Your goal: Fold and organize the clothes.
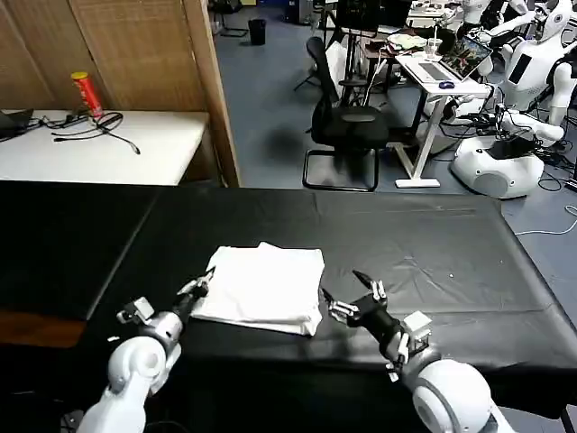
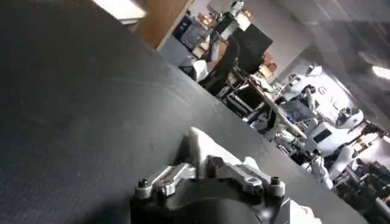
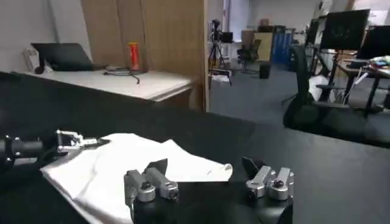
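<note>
Your folded white T-shirt lies on the black table.
Your left gripper touches its left edge, grip unclear; your right gripper spreads wide, empty, just beside it.

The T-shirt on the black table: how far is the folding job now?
Done: the T-shirt lies as a compact white rectangle on the black table, plain side up. In hand: the left gripper is at its left edge, and the right gripper, fingers open, sits beside its right edge. Left: perhaps tidying the uneven far edge.
</note>
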Tool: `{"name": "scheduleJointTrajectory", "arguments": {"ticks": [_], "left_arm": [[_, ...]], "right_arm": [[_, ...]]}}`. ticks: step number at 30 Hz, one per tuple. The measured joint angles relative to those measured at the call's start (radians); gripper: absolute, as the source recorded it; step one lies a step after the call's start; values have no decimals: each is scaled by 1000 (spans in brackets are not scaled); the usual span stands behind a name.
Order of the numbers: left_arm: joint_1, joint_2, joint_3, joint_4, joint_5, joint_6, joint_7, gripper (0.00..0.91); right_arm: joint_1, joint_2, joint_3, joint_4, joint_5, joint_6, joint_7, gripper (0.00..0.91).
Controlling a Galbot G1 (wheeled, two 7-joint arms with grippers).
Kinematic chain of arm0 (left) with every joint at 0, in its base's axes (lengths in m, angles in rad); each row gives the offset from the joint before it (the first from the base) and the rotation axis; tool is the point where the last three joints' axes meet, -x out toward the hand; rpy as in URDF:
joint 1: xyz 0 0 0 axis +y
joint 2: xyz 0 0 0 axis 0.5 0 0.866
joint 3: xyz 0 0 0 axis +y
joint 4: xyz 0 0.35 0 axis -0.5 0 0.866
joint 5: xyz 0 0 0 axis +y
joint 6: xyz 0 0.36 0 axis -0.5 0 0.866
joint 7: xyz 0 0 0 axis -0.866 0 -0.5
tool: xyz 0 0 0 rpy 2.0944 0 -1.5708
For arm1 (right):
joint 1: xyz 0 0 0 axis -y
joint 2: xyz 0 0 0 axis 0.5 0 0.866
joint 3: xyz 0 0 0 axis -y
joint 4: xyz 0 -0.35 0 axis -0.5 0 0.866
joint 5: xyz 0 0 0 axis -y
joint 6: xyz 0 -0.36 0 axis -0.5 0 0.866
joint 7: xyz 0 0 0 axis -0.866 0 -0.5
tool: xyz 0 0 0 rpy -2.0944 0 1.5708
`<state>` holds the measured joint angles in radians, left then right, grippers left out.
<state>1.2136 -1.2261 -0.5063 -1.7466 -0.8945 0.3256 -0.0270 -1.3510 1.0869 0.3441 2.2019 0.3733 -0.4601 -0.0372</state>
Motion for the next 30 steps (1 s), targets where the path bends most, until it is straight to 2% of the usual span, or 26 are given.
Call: {"name": "scheduleJointTrajectory", "arguments": {"ticks": [9,24,30], "left_arm": [[9,89,-44,-63,235,16,-53,0],[72,439,-231,-155,331,36,-74,0],[93,476,-238,-247,373,73,-109,0]], "right_arm": [[13,16,41,-38,-10,5,20,878],[36,45,39,-67,-21,5,33,878],[22,56,37,-67,-35,8,32,878]]}}
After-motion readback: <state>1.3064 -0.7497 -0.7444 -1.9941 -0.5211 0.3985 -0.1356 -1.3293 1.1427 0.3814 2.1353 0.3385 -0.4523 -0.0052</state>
